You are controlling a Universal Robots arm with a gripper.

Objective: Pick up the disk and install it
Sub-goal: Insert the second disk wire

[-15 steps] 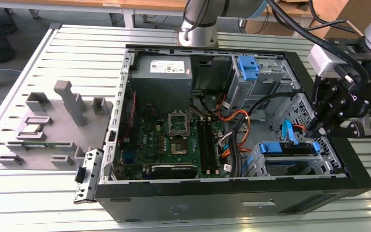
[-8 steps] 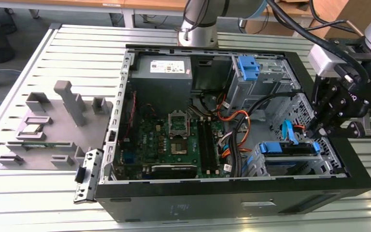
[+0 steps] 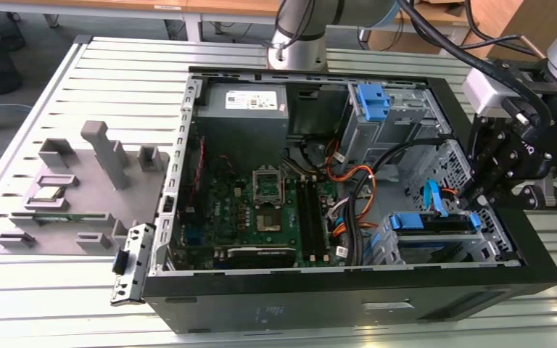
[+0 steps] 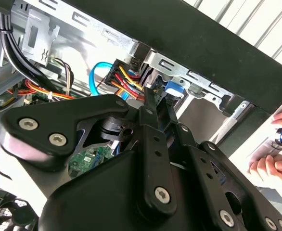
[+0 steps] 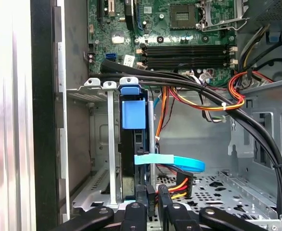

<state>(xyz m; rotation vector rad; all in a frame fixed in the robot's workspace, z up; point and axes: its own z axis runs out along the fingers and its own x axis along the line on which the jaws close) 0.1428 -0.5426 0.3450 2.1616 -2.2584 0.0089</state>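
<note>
The disk (image 5: 133, 159) sits upright in the drive cage (image 5: 109, 144) at the lower front corner of the computer case (image 3: 356, 308), its blue carrier tab showing in the first wrist view, so I judge the install nearly done, with perhaps final seating left. My gripper (image 5: 152, 199) is down inside the case at the disk's rear edge, fingers drawn narrow, close together beside the power connector (image 5: 177, 185); whether they pinch the disk I cannot tell.

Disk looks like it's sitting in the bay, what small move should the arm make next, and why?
Probably a short push further into the bay. In the first wrist view the disk stands in the drive cage with the end effector at its near edge, blue bracket tab still proud of the cage rim.
</note>
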